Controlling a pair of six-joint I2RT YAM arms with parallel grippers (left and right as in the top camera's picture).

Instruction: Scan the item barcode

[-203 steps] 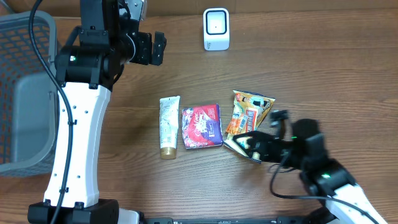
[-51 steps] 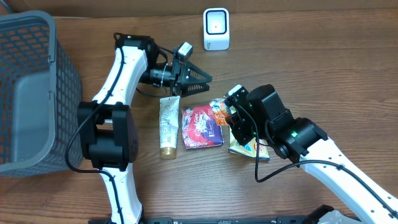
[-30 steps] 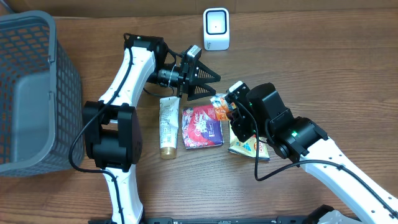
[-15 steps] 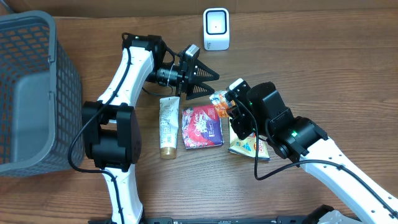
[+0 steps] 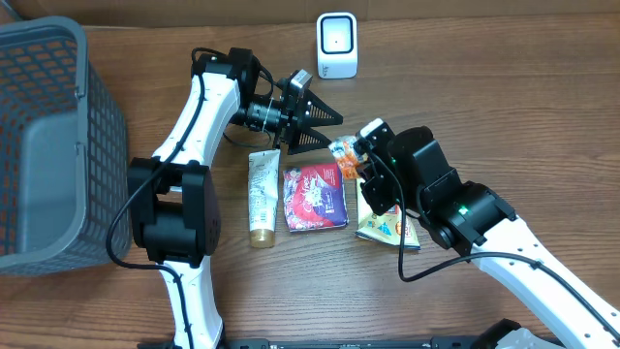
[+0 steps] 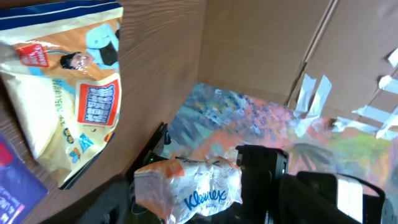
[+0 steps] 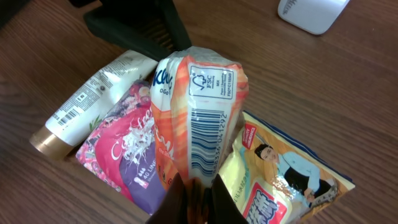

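The right hand (image 7: 193,198) is clenched on one end of a pack (image 7: 202,106) of tissues, which is held clear of the desk (image 7: 385,112). The pinched end is hidden between the fingers. A barcode (image 7: 205,146) is shown on the side turned to the right wrist camera. Near the pack, the left hand (image 5: 331,127) is spread, with nothing gripped. In its own view its fingers can barely be made out as dark shapes at the bottom edge. On the desk below the pack, a pouch (image 5: 313,197) and a bag (image 5: 387,228) are laid side by side. From overhead the bag is partly covered by the right arm. A tube (image 5: 263,197) is laid just left of the pouch. The scanner (image 5: 336,46) is stood well apart from the pack, and is cut off by the frame in the right wrist view. A basket (image 5: 102,126) is cut off at the left edge overhead.
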